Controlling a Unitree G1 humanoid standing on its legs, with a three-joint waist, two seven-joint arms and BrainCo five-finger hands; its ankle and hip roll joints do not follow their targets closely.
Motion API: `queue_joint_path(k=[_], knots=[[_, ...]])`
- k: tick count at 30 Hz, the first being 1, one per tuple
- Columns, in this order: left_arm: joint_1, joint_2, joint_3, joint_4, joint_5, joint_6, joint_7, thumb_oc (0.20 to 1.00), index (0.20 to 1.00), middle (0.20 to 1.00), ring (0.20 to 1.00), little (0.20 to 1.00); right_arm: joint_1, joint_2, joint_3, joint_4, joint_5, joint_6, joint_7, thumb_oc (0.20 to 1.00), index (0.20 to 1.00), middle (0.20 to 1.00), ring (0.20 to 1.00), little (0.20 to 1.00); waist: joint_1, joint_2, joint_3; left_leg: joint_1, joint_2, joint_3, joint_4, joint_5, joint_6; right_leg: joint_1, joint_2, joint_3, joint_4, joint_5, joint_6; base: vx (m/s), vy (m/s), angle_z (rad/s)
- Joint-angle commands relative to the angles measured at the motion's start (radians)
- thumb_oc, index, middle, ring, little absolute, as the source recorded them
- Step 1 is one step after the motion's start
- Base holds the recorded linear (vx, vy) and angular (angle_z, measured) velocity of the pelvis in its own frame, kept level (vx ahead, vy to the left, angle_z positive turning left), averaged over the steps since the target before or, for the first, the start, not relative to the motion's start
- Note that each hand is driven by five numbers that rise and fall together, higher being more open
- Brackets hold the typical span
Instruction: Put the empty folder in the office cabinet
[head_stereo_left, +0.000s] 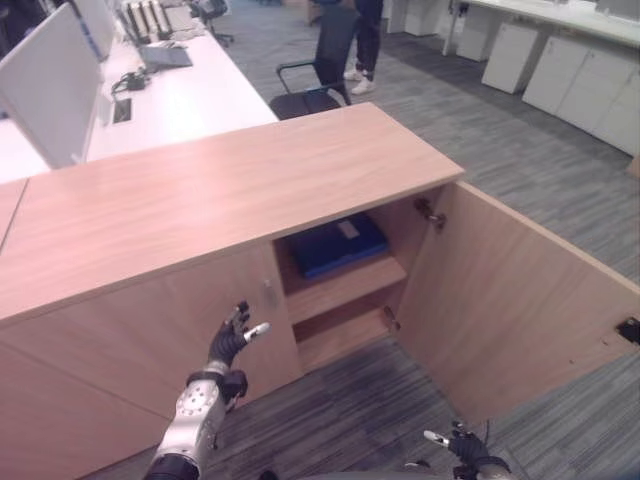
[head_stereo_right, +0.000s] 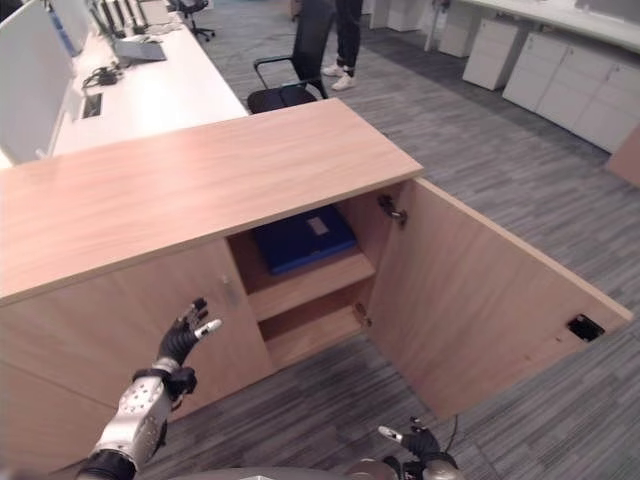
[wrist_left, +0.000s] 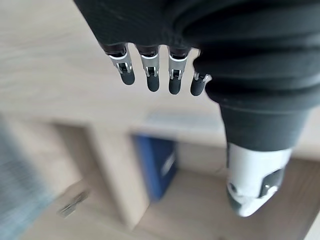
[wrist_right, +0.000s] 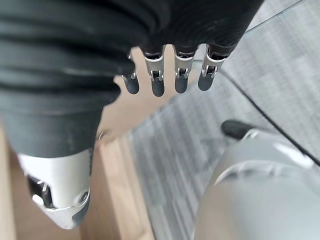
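Now left hand (head_stereo_left: 232, 342) hangs open-fingered before the cabinet (head_stereo_left: 200, 200).

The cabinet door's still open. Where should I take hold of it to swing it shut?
Probably the door's free outer edge, farthest from the hinges by the folder, pushed from its outer face by the open right hand, low beside it. Left hand faces the closed door.

Open cabinet bay, partly taken

We see the right door (head_stereo_left: 520, 300) swung wide, clearing the opening; a blue folder (head_stereo_left: 335, 245) takes up part of the upper shelf (head_stereo_left: 345, 285), the lower compartment (head_stereo_left: 340, 335) stands free, and the left door (head_stereo_left: 150, 340) is shut.
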Motion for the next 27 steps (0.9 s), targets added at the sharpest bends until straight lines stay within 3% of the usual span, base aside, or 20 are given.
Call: queue_joint_path(k=[1, 4, 8, 9, 10, 11, 12, 13, 14, 15, 16, 17, 20, 24, 27], knots=[[-0.065, 0.041, 0.03, -0.03, 0.015, -0.038, -0.048, 1.0, 1.0, 1.0, 1.0, 1.0, -0.018, 0.054, -0.008, 0.02, 0.003, 0.001, 0.001, 1.0, 1.0, 1.0, 1.0, 1.0, -0.006, -0.066, 0.0, 0.018, -0.044, 0.016, 0.025, -0.084, -0.003, 0.031, -0.098, -0.009, -0.079, 0.152, 0.057, 0.02, -0.36, -0.51], [-0.005, 0.041, 0.03, -0.017, -0.014, -0.021, -0.085, 1.0, 1.0, 1.0, 1.0, 1.0, 0.005, 0.042, -0.002, 0.024, -0.006, -0.004, 0.013, 1.0, 1.0, 1.0, 1.0, 1.0, -0.034, -0.057, -0.008, 0.039, 0.015, 0.044, 0.036, -0.049, -0.039, 0.025, -0.04, 0.041, -0.101, 0.112, 0.052, 0.05, -0.326, -0.47], [0.008, 0.027, 0.039, 0.013, -0.04, -0.013, -0.098, 1.0, 1.0, 1.0, 1.0, 1.0, 0.014, 0.028, 0.015, 0.011, -0.014, -0.006, 0.025, 1.0, 1.0, 1.0, 1.0, 1.0, -0.058, -0.035, -0.004, 0.04, 0.071, 0.053, 0.062, -0.011, -0.064, 0.026, 0.018, 0.06, -0.104, 0.073, 0.029, 0.02, -0.232, -0.42], [0.012, 0.023, 0.041, 0.023, -0.048, -0.012, -0.097, 1.0, 1.0, 1.0, 1.0, 1.0, 0.011, 0.017, 0.024, 0.015, -0.013, -0.01, 0.025, 1.0, 1.0, 1.0, 1.0, 1.0, -0.072, -0.021, 0.0, 0.038, 0.115, 0.061, 0.099, 0.037, -0.082, 0.031, 0.064, 0.069, -0.115, 0.049, 0.009, 0.04, -0.332, -0.6], [0.012, 0.02, 0.041, 0.028, -0.05, -0.011, -0.098, 1.0, 1.0, 1.0, 1.0, 1.0, 0.01, 0.013, 0.026, 0.017, -0.012, -0.009, 0.025, 1.0, 1.0, 1.0, 1.0, 1.0, -0.074, -0.013, 0.001, 0.036, 0.134, 0.06, 0.118, 0.053, -0.089, 0.038, 0.085, 0.07, -0.122, 0.039, -0.001, 0.12, -0.433, -0.61], [-0.001, 0.007, 0.034, 0.053, -0.06, -0.006, -0.091, 1.0, 1.0, 1.0, 1.0, 1.0, 0.004, -0.01, 0.022, 0.028, -0.002, -0.013, 0.014, 1.0, 1.0, 1.0, 1.0, 1.0, -0.072, 0.001, 0.012, 0.016, 0.18, 0.017, 0.166, 0.151, -0.103, 0.068, 0.143, 0.075, -0.149, 0.012, -0.031, 0.13, -0.327, -0.81], [-0.004, 0.004, 0.033, 0.059, -0.064, -0.007, -0.09, 1.0, 1.0, 1.0, 1.0, 1.0, 0.004, -0.018, 0.017, 0.028, 0.004, -0.014, 0.012, 1.0, 1.0, 1.0, 1.0, 1.0, -0.072, -0.002, 0.015, 0.009, 0.181, -0.003, 0.187, 0.161, -0.098, 0.078, 0.152, 0.078, -0.154, 0.006, -0.038, 0.18, -0.334, -0.62], [-0.007, -0.003, 0.024, 0.059, -0.07, -0.005, -0.085, 1.0, 1.0, 1.0, 1.0, 1.0, -0.011, -0.039, 0.0, 0.034, 0.022, -0.012, 0.002, 1.0, 1.0, 1.0, 1.0, 1.0, -0.059, -0.015, 0.026, -0.022, 0.134, -0.081, 0.229, 0.127, -0.068, 0.096, 0.154, 0.091, -0.163, -0.005, -0.047, 0.1, -0.157, -0.72], [-0.008, -0.002, 0.025, 0.059, -0.07, -0.005, -0.085, 1.0, 1.0, 1.0, 1.0, 1.0, -0.012, -0.039, -0.001, 0.034, 0.022, -0.012, 0.002, 1.0, 1.0, 1.0, 1.0, 1.0, -0.059, -0.016, 0.023, -0.027, 0.133, -0.082, 0.228, 0.13, -0.066, 0.092, 0.153, 0.09, -0.162, -0.002, -0.047, 0.14, -0.209, -0.48], [-0.013, -0.006, 0.019, 0.061, -0.078, -0.005, -0.085, 1.0, 1.0, 1.0, 1.0, 1.0, -0.031, -0.062, -0.014, 0.043, 0.04, -0.015, -0.008, 1.0, 1.0, 1.0, 1.0, 1.0, -0.032, -0.038, 0.033, -0.079, 0.043, -0.162, 0.226, 0.031, -0.031, 0.113, 0.148, 0.105, -0.171, -0.017, -0.051, 0.06, -0.109, -0.31], [-0.013, -0.006, 0.019, 0.062, -0.078, -0.005, -0.085, 1.0, 1.0, 1.0, 1.0, 1.0, -0.032, -0.062, -0.015, 0.043, 0.04, -0.015, -0.008, 1.0, 1.0, 1.0, 1.0, 1.0, -0.033, -0.039, 0.03, -0.084, 0.04, -0.163, 0.225, 0.034, -0.03, 0.108, 0.146, 0.104, -0.171, -0.015, -0.05, 0.12, -0.176, -0.12], [-0.012, -0.01, 0.014, 0.061, -0.084, -0.004, -0.091, 1.0, 1.0, 1.0, 1.0, 1.0, -0.053, -0.09, -0.041, 0.042, 0.062, -0.018, -0.013, 1.0, 1.0, 1.0, 1.0, 1.0, -0.017, -0.053, 0.04, -0.121, -0.007, -0.177, 0.211, -0.019, -0.022, 0.121, 0.145, 0.113, -0.166, -0.023, -0.051, 0.05, -0.075, -0.09], [-0.009, -0.002, 0.015, 0.065, -0.082, -0.004, -0.095, 1.0, 1.0, 1.0, 1.0, 1.0, -0.091, -0.129, -0.058, 0.043, 0.081, -0.025, -0.02, 1.0, 1.0, 1.0, 1.0, 1.0, -0.006, -0.056, 0.041, -0.125, -0.01, -0.177, 0.216, -0.022, -0.024, 0.132, 0.153, 0.121, -0.168, -0.031, -0.054, 0.07, -0.045, -0.25], [0.019, 0.025, 0.015, 0.069, -0.104, 0.007, -0.126, 1.0, 1.0, 1.0, 1.0, 1.0, -0.23, -0.283, -0.124, 0.088, 0.134, -0.036, -0.037, 1.0, 1.0, 1.0, 1.0, 1.0, 0.019, -0.059, 0.025, -0.056, -0.023, -0.202, 0.14, -0.034, -0.022, 0.163, 0.156, 0.106, -0.164, -0.037, -0.055, 0.09, 0.009, -0.34], [0.026, 0.036, 0.003, 0.058, -0.103, 0.006, -0.134, 1.0, 1.0, 1.0, 1.0, 1.0, -0.292, -0.338, -0.138, 0.106, 0.156, -0.039, -0.042, 1.0, 1.0, 1.0, 1.0, 1.0, 0.026, -0.059, 0.021, -0.035, -0.025, -0.197, 0.116, -0.042, -0.019, 0.168, 0.154, 0.1, -0.161, -0.038, -0.05, 0.03, 0.029, 0.28]])
